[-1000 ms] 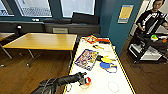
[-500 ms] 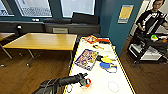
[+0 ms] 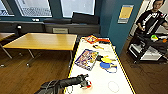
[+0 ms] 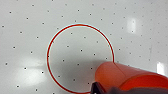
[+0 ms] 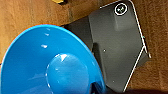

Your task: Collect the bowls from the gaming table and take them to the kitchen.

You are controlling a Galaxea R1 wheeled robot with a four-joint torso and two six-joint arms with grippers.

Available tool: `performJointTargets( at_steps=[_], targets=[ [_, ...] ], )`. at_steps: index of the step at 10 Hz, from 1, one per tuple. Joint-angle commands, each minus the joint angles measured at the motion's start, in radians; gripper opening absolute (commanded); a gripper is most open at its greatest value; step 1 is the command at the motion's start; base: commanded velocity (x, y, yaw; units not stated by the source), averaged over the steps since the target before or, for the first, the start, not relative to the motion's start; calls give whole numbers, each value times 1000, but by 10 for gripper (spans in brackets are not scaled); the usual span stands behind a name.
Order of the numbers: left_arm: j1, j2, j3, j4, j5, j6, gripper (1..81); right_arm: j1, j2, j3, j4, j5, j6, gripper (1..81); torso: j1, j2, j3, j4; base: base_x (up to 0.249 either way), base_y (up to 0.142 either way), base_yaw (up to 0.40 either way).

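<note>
Orange-red round bowl (image 4: 130,77) sits pinched in the left pincer (image 3: 86,83), lower centre, just above the white worktop (image 3: 105,80). Right pincer's state I cannot tell.

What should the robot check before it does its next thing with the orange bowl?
1. Left gripper at the orange bowl: ok.
2. Firm grip on that bowl: cannot tell, fingers hard to make out.
3. Bowl off the white table: cannot tell; the left wrist view shows it beside a red ring on the top.
4. Blue bowl close at the right wrist: ok; held or not, cannot tell.
5. Person away from the table: ok.
</note>
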Motion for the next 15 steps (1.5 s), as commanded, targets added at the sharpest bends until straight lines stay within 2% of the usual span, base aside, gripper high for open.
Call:
performJointTargets(
  at_steps=[1, 3, 5, 6, 7, 9, 11, 14, 15],
  targets=[
    [-153, 16, 26, 17, 55, 1, 10, 31, -12, 22, -13, -74, -3, 10, 0, 0, 0, 0, 0, 0, 0],
    [-157, 6, 68, 33, 56, 3, 10, 31, -12, 19, -13, -74, -3, 10, 0, 0, 0, 0, 0, 0, 0],
    [-195, -53, 234, 59, 74, 1, 10, 31, -13, 19, -13, -74, -3, 10, 0, 0, 0, 0, 0, 0, 0],
    [-218, -101, 325, 59, 73, 1, 10, 30, -15, 19, -13, -76, -3, 10, 0, 0, 0, 0, 0, 0, 0],
    [-238, -183, 458, 60, 67, 1, 10, 28, -16, 19, -14, -76, -3, 10, 0, 0, 0, 0, 0, 0, 0],
    [-264, -317, 645, 65, 64, 3, 10, 27, -16, 19, -16, -76, -3, 10, 0, 0, 0, 0, 0, 0, 0],
    [-264, -474, 852, 100, 58, 6, 10, 27, -16, 19, -16, -80, -4, 10, 0, 0, 0, 0, 0, 0, 0],
    [-259, -702, 1084, 100, 23, 65, 10, 27, -18, 13, -17, -80, -4, 10, 0, 0, 0, 0, 0, 0, 0],
    [-238, -778, 1138, 91, -20, 111, 10, 22, -24, 14, -17, -80, -4, 10, 0, 0, 0, 0, 0, 0, 0]
  ],
)
